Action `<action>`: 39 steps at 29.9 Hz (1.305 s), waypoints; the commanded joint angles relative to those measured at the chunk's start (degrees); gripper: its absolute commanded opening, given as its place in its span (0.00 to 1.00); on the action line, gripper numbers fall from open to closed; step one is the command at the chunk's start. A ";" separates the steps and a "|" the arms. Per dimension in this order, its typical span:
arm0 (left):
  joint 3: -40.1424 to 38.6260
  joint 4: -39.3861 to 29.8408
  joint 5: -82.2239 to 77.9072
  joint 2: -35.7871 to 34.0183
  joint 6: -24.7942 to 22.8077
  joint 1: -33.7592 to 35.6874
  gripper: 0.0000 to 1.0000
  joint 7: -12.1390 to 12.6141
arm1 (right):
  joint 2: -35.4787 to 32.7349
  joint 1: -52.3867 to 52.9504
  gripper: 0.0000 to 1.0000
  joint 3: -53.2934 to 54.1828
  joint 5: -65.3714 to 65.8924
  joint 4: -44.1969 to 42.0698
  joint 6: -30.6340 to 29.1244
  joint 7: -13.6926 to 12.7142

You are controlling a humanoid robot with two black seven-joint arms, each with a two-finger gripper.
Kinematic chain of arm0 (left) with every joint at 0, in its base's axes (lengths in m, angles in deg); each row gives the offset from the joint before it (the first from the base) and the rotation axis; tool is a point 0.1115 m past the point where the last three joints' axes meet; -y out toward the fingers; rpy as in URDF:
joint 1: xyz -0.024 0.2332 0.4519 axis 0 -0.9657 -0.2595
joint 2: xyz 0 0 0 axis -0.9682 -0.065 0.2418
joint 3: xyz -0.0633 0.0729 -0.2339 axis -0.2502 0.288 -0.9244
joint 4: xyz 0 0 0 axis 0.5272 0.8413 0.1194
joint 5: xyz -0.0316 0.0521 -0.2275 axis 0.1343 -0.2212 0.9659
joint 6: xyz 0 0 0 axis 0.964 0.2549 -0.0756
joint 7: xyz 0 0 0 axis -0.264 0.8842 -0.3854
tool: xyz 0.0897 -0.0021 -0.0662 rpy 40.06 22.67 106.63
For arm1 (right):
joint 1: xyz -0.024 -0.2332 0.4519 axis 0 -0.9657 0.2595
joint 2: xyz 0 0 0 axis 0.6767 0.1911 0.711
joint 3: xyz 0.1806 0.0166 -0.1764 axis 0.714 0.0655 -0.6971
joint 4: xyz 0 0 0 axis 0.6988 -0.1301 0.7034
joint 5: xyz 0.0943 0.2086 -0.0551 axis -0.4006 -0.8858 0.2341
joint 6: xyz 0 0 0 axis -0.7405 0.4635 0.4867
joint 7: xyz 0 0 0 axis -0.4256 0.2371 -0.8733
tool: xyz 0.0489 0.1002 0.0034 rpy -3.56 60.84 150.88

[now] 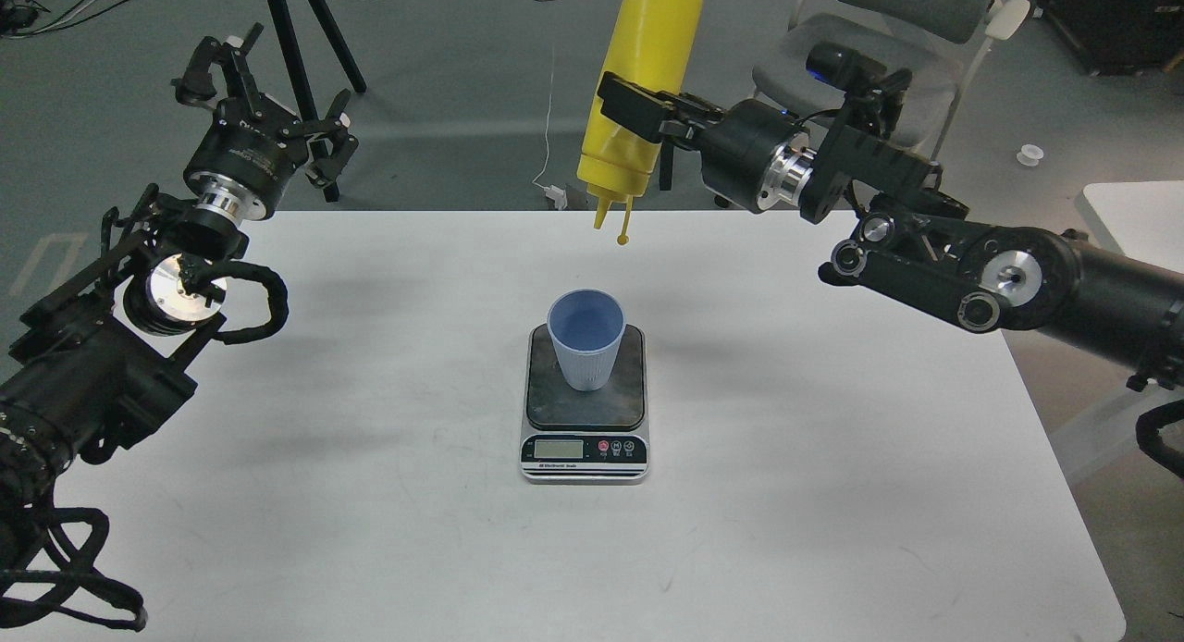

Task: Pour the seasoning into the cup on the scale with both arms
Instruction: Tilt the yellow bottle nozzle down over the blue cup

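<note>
The light blue ribbed cup point(586, 340) stands upright on the dark plate of the small scale point(585, 403) at the table's middle. My right gripper point(634, 110) is shut on the yellow seasoning bottle point(640, 92) and holds it upside down, high above the table's far side. The nozzle points down, and the open cap dangles on its tether beside it. The nozzle tip is well above the cup and behind it. My left gripper point(264, 101) is open and empty, raised past the table's far left corner.
The white table point(370, 494) bears only the scale and cup. A black tripod point(305, 31) stands on the floor behind my left gripper. A grey chair point(888, 31) stands behind my right arm. A second white table edge point(1138, 216) shows at the far right.
</note>
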 commanded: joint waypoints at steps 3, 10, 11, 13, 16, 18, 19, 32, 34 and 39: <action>0.00 0.10 -0.01 -0.15 0.01 -0.48 0.99 -0.17 | 5.92 0.01 0.46 -3.21 6.01 -5.25 2.44 -0.01; 0.00 0.10 -0.01 -0.32 0.01 -0.57 0.99 -0.17 | 8.47 -0.44 0.46 -9.01 10.41 -7.88 6.31 -0.01; 0.00 0.10 -0.01 -0.32 0.01 -0.66 0.99 -0.17 | 8.73 -0.44 0.46 -9.36 10.84 -8.14 6.58 -0.01; 0.00 0.10 -0.01 -0.41 0.01 -0.84 0.99 -0.17 | 8.83 -0.44 0.46 -9.63 11.46 -8.41 6.67 0.17; 0.00 0.10 -0.01 -0.32 0.01 -0.84 0.99 -0.17 | 8.91 -0.61 0.46 -9.63 12.95 -9.64 6.93 0.69; 0.00 0.10 -0.01 -0.24 0.09 -0.84 0.99 -0.17 | 9.00 -1.14 0.46 -9.63 13.13 -9.73 7.19 0.69; 0.00 0.10 -0.01 -0.24 0.09 -0.84 0.99 -0.17 | 9.09 -1.40 0.46 -9.63 13.13 -9.73 7.28 0.69; 0.09 0.10 -0.18 -0.32 0.09 -0.84 0.99 -0.17 | 5.68 -3.69 0.46 -7.35 8.93 -7.28 7.02 2.98; 0.09 0.10 -0.18 -0.32 0.09 -0.84 0.99 -0.17 | 2.69 -3.78 0.47 -6.03 4.28 -4.12 5.88 2.98; 0.17 0.10 -0.27 -0.15 0.27 -0.66 0.99 -0.17 | -6.54 -3.69 0.47 -2.96 -9.34 4.76 1.14 2.72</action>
